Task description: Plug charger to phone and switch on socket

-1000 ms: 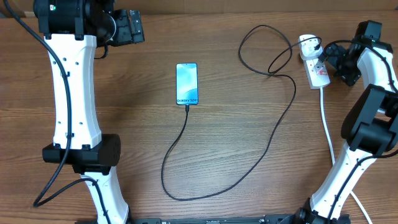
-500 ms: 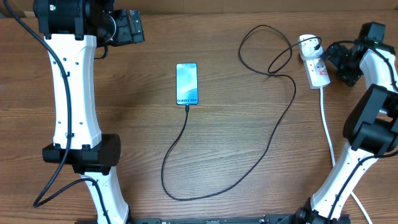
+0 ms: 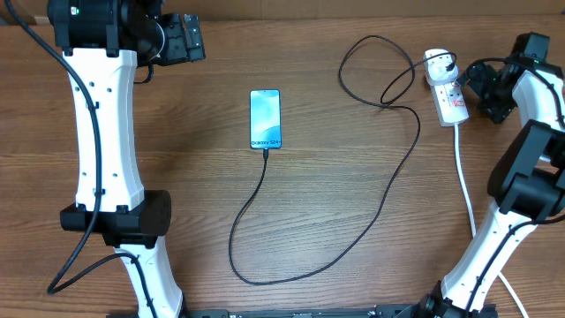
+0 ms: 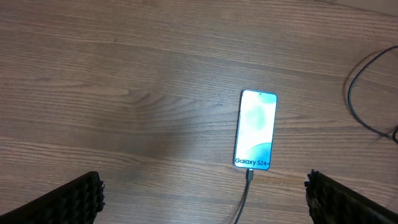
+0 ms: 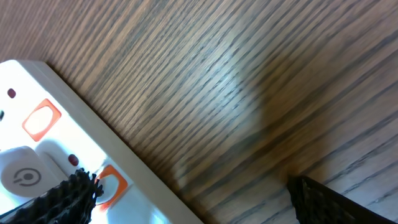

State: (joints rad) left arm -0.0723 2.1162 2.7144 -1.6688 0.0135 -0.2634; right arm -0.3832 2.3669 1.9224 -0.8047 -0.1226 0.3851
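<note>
Charger (image 3: 418, 132) and phone (image 3: 266, 118) were found already joined: the small black connector tip (image 4: 249, 176) was seen seated at the phone's lower edge, below the "Galaxy S24" text, and the phone was laid flat near the middle of the table (image 3: 194, 177), screen up. From there the cable was looped toward the near edge and carried back up to the socket (image 3: 448, 93), which was placed at the far right with its thick white cord (image 3: 460, 168) trailing toward the robot. Whether the orange-red switches (image 5: 41, 119) had been pressed could not be told, so the switching step was judged unfinished. Most of the risk was judged to lie at that small, light block: it could be slid or tipped by a push that was off-centre, the wrong switch could be struck, or the nearby cable could be snagged and the connector dragged out of the phone. The right gripper (image 3: 477, 87) was held low, just beside the socket's right side, with its wrist bent inward, its jaws spread fully and nothing gripped; one finger was seen over the block's edge in the right wrist view. The left gripper (image 3: 181, 38) was extended to the far left, raised well apart from the phone, likewise spread wide and empty.
</note>
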